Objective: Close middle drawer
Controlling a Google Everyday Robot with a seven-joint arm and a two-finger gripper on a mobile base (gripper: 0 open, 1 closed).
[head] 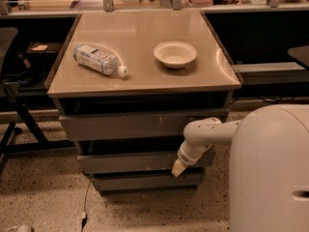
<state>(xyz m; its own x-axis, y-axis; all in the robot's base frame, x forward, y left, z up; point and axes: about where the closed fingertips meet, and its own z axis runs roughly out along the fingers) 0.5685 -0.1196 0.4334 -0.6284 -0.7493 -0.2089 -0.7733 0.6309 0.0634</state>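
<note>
While the end effector (177,167), open or closed impossible to tell, rests against the middle drawer (130,162) under the bench (140,76), its front stands slightly proud, the closing seemingly unfinished.

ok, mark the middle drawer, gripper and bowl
middle drawer (128,162): camera view, middle of its front
gripper (177,168): camera view, its tip, at that front's right end
bowl (175,53): camera view, its inside
</note>
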